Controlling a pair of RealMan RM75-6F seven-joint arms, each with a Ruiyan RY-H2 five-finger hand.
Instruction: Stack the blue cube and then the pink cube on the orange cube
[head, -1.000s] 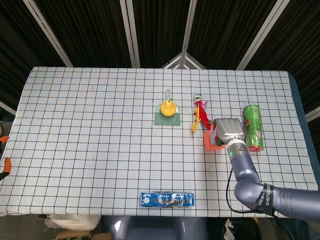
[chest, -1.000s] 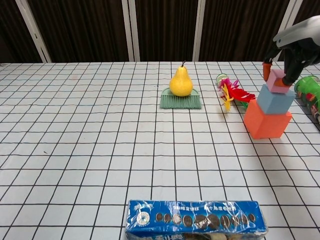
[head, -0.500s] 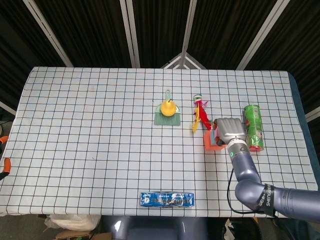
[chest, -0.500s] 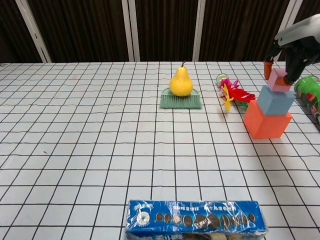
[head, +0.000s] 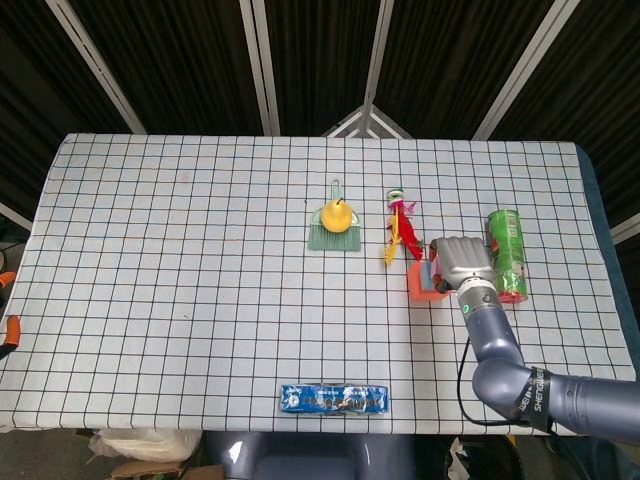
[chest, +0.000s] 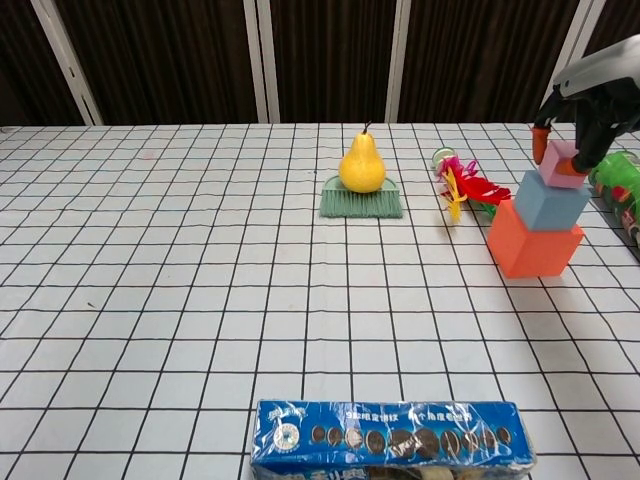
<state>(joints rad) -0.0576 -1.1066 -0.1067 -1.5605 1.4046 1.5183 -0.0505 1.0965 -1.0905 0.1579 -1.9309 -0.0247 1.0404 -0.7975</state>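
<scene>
From the head view, my right hand (head: 462, 262) covers the stack beside the orange cube (head: 422, 287). From the chest view, my fingers (chest: 590, 140) pinch the pink cube (chest: 561, 163) on the blue cube (chest: 550, 201); releasing off-centre could topple it.

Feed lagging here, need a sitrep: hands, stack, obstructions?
Right hand pinching pink cube atop blue cube; blue sits on orange cube. Left hand's fingertips in view at head view's left edge. Green can close beside.
</scene>
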